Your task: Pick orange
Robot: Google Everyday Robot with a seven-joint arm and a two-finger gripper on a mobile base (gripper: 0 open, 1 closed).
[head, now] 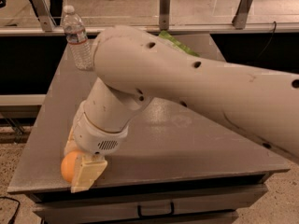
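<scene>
Jaws sit low at the orange (69, 168); whether they pinch it cannot be told. Orange apparently rests on the worktop (187, 141); lift outstanding.

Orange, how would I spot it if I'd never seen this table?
Look at the grey table, at its near left corner. The robot's claw is down there, right at the orange, the only round, bright orange thing; the bottle stands far back.

Lab or office test space: grey desk (196, 146) with drawer (154, 210) under front edge, glass partition (205, 1) on 3 metal posts (164, 6) past far edge, speckled floor (286, 205). Gripper (79, 174) at front-left corner.
</scene>
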